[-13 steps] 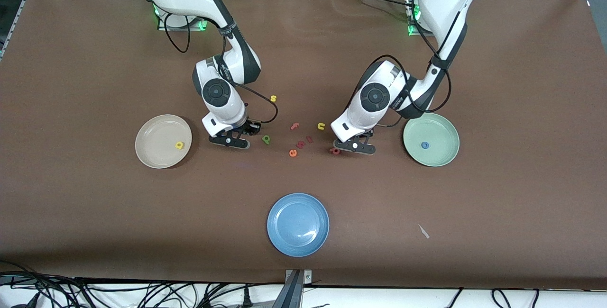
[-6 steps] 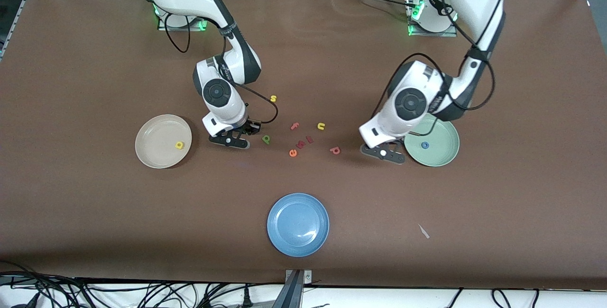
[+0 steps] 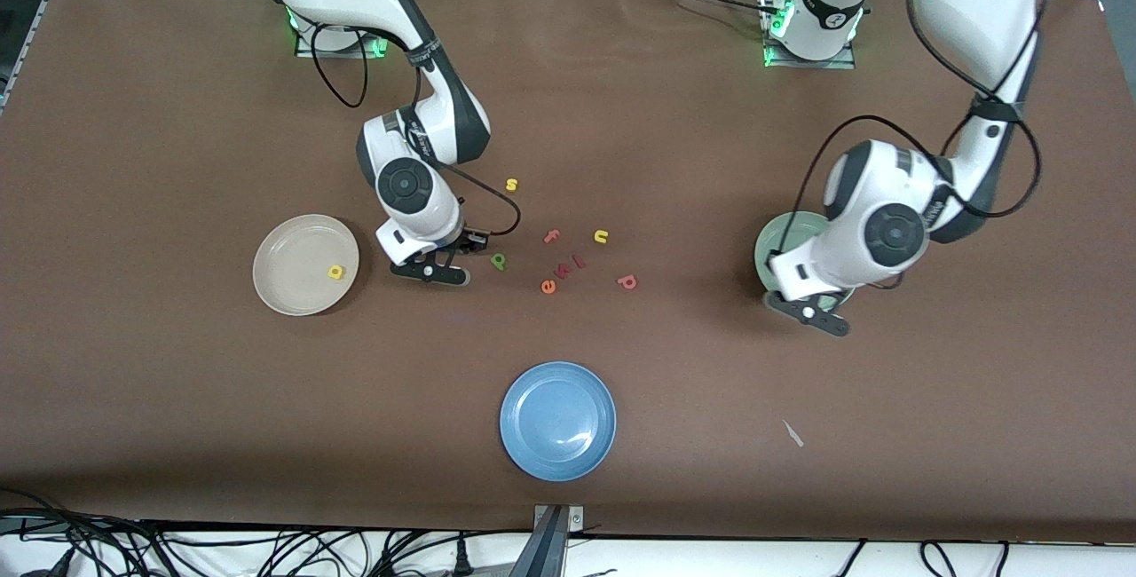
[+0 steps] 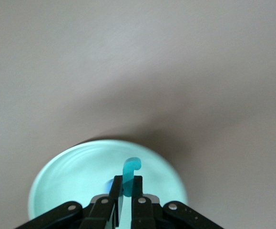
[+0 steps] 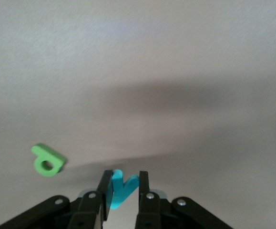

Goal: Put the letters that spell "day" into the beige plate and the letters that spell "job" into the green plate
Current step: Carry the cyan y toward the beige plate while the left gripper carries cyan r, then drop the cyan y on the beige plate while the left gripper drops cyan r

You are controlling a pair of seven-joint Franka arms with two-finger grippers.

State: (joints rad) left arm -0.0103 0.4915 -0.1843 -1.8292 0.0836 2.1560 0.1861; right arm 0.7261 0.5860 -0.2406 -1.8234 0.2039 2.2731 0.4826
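Note:
My left gripper (image 4: 127, 180) is shut on the light blue j (image 4: 130, 168) and hangs over the green plate (image 4: 71, 176), at the plate's edge nearer the front camera (image 3: 809, 311). A bit of the dark blue o (image 4: 108, 185) shows in that plate. My right gripper (image 5: 123, 177) is shut on the teal y (image 5: 121, 190), low over the table beside the dark green d (image 5: 47, 161), between it and the beige plate (image 3: 288, 266). That plate holds the yellow letter (image 3: 335, 272). The salmon-red p-shaped letter (image 3: 627, 281) lies on the table.
Loose letters lie mid-table: a yellow s (image 3: 511, 185), a salmon f (image 3: 552, 236), a yellow u (image 3: 601, 237), an orange e (image 3: 548, 287) and two small red ones beside it. A blue plate (image 3: 558, 420) sits nearer the front camera.
The left arm has swung from beside the salmon-red letter to over the green plate, carrying the j. The right gripper has closed on the y and stayed almost in place.

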